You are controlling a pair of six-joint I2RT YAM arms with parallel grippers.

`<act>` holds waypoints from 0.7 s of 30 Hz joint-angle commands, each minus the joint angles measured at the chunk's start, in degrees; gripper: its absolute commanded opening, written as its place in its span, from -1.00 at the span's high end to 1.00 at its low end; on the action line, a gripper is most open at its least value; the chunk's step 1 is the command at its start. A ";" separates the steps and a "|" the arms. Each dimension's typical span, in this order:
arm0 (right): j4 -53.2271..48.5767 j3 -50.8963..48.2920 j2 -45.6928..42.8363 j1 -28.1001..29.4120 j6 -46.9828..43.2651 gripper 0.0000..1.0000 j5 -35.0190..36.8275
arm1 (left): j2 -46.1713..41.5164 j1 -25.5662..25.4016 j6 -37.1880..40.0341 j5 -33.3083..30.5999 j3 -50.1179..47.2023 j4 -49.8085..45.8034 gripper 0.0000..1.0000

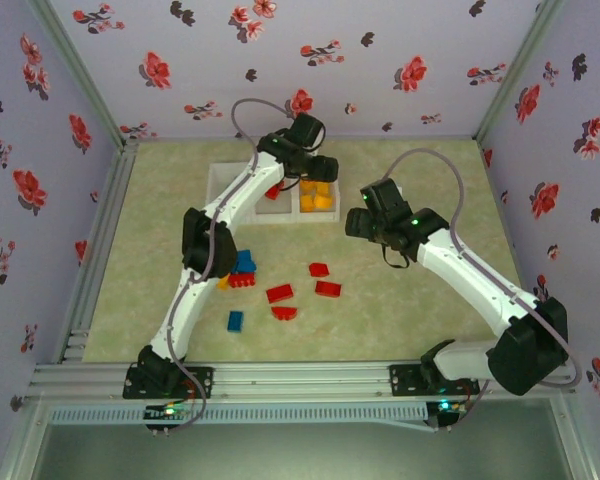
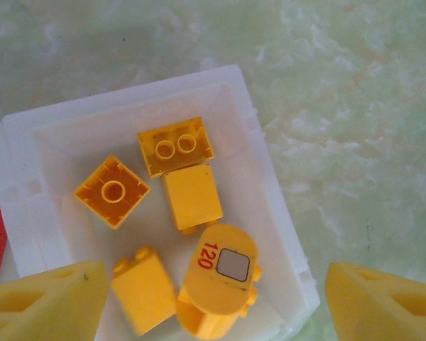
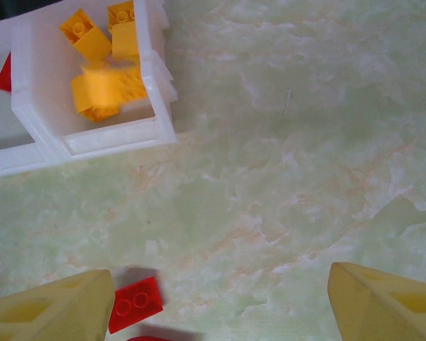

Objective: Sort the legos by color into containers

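Note:
The containers point(image 1: 223, 178) are a row of three white bins at the back of the table. The right bin point(image 2: 270, 206) holds several yellow legos, among them a rounded one marked 120 point(image 2: 220, 273). My left gripper point(image 2: 213, 312) hangs open right above that bin, with nothing between its fingers. The middle bin holds a red lego point(image 1: 272, 192). Red legos point(image 1: 279, 293) and blue legos point(image 1: 245, 261) lie loose on the table in front. My right gripper point(image 3: 220, 305) is open over bare table, with a red lego point(image 3: 135, 303) beside its left finger.
The left arm reaches over the loose bricks to the bins. A lone blue brick point(image 1: 235, 321) lies nearest the front rail. Floral walls close in the table on three sides. Bare table lies to the right of the bins point(image 3: 291, 142).

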 commanded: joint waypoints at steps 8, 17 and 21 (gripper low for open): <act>2.29 -0.33 1.88 1.29 1.12 -0.59 -1.27 | -18.46 0.68 2.65 -2.92 -13.16 -2.94 -0.59; 6.50 1.85 9.04 5.45 1.98 -0.59 -3.56 | -41.82 1.66 0.40 -8.29 -43.20 -0.28 -0.59; 7.33 3.35 11.92 5.92 1.62 -0.59 -4.72 | -51.02 3.64 -1.76 -10.07 -56.28 0.25 -0.60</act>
